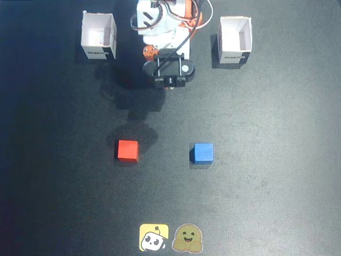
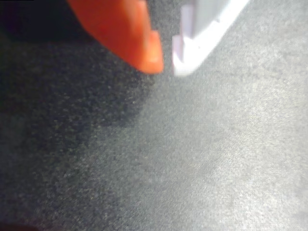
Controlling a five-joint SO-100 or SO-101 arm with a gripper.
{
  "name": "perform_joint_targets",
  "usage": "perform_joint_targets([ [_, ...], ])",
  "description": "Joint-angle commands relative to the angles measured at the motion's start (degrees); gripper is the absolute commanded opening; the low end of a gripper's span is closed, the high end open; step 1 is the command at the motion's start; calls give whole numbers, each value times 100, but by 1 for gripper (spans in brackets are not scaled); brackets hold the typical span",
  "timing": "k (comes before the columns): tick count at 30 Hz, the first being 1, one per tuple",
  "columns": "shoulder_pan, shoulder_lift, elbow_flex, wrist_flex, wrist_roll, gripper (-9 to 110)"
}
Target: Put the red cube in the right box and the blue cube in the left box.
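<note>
In the fixed view the red cube lies on the dark mat left of centre, with the blue cube level with it to the right. One white box stands open at the top left, its twin at the top right. The arm is folded at the top centre between the boxes, well behind both cubes. In the wrist view my gripper hangs over bare mat. Its orange fingertip and white fingertip are nearly touching, with nothing between them. No cube or box shows there.
Two stickers, a yellow one and a brown one, lie flat at the mat's near edge. The arm's white base stands at the top centre. Dark mat spreads around the cubes.
</note>
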Motion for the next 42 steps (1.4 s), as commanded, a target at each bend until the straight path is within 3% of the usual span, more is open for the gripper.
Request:
perform_joint_targets([
  [1,9,62,-18,-18,35,0],
  [12,26,-229,-360,-738,-18,0],
  [28,650,-4017,-2663,-1890,-624,1],
  [42,615,-5933,-3911,-2382,-791,14],
])
